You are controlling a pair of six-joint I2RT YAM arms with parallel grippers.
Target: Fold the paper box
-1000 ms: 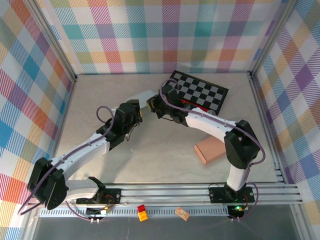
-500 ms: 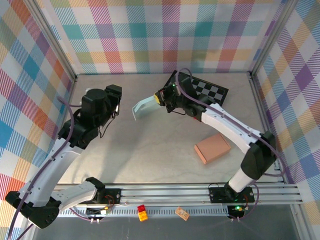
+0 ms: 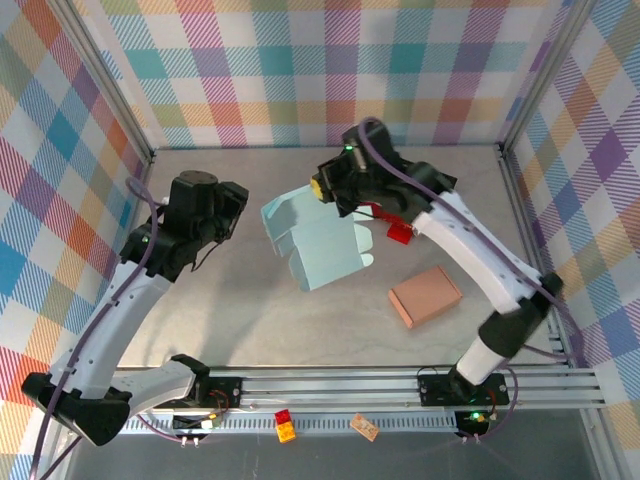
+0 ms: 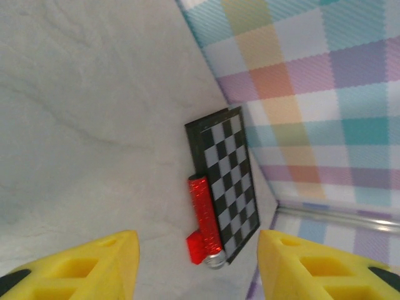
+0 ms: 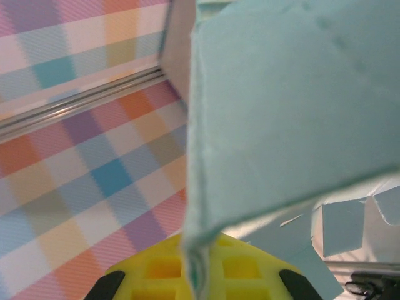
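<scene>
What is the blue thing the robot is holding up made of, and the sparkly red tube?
The light blue box looks like thin matte paper or card: it has flat panels, cut tabs and crease lines. The red tube looks glittery, maybe foil-wrapped plastic. Its cap looks silvery, like metal, but it is hard to be sure.

High rear overview, left wrist facing checkerboard (image 4: 228, 181), right wrist tight on paper box (image 5: 281, 106)

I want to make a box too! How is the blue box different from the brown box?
The blue box is light blue; the brown box is pinkish brown. The blue box is an opened-out sheet with flaps; the brown box is a closed block. The blue box is pinched by its edge in the right gripper, jaws shut; the brown box lies on the table, untouched. Both look like thin card.
</scene>
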